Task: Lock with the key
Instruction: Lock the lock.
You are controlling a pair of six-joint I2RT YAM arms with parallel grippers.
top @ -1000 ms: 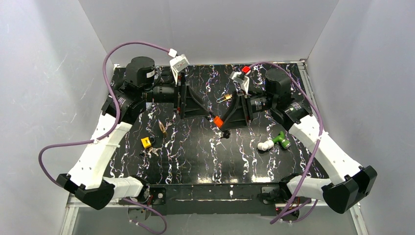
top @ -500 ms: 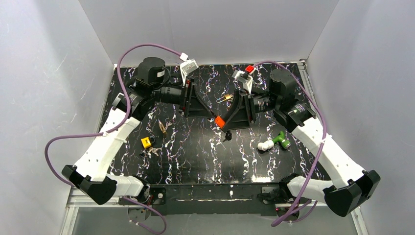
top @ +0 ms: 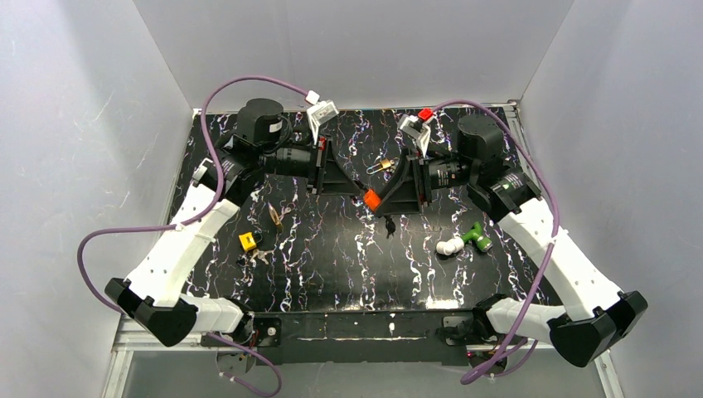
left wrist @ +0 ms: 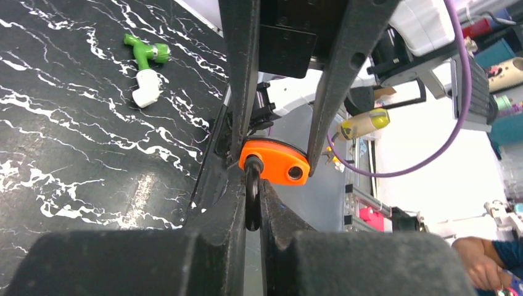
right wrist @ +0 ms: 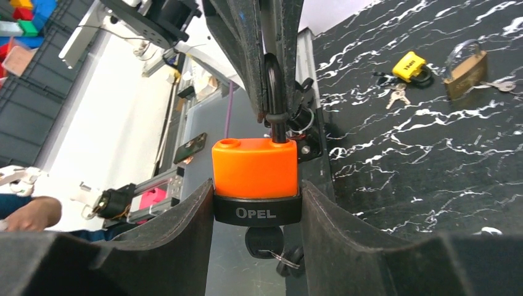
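An orange padlock (top: 370, 199) with a black "OPEL" base (right wrist: 254, 168) hangs in the air over the middle of the table. My right gripper (right wrist: 256, 203) is shut on its body, one finger on each side. A black-headed key (right wrist: 264, 240) sits in the keyhole underneath, and a second key dangles from its ring (top: 388, 225). The black shackle (left wrist: 251, 197) is raised out of the body, one hole in the orange top showing. My left gripper (left wrist: 251, 206) is shut on that shackle, and its fingers (right wrist: 247, 37) meet the lock from the opposite side.
A brass padlock (top: 383, 166) with keys lies behind the held lock. Another brass padlock (top: 275, 215) and a small yellow padlock (top: 247, 241) with keys lie at the left. A green and white plastic piece (top: 464, 239) lies at the right.
My left arm has moved only a little at the orange padlock and its jaws have closed on the shackle. The right gripper has kept its hold and shifted only slightly.
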